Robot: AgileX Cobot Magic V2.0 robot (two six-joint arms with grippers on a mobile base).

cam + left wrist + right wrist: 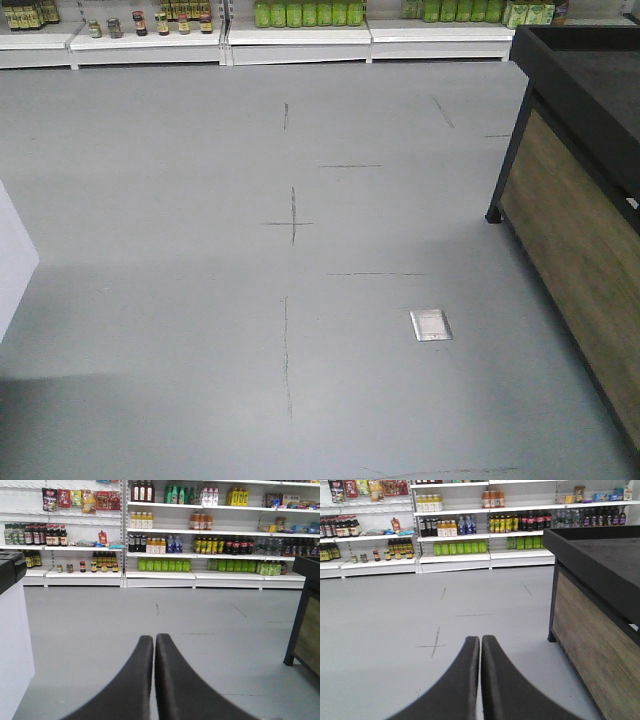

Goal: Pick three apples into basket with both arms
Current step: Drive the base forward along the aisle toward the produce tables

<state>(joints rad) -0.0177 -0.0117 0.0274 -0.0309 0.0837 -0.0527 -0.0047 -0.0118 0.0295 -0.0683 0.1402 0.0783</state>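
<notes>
Since neither apples nor basket show ahead of the left gripper (154,639) or right gripper (480,640), whose fingers (496,677) sit pressed together and empty, the nearer side cannot be told.

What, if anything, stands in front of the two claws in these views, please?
No apples or basket show in any view, so that path cannot be judged. Ahead of the shut left claw and right claw lies only floor up to the shelves; a dark-topped counter stands to the right.
</notes>
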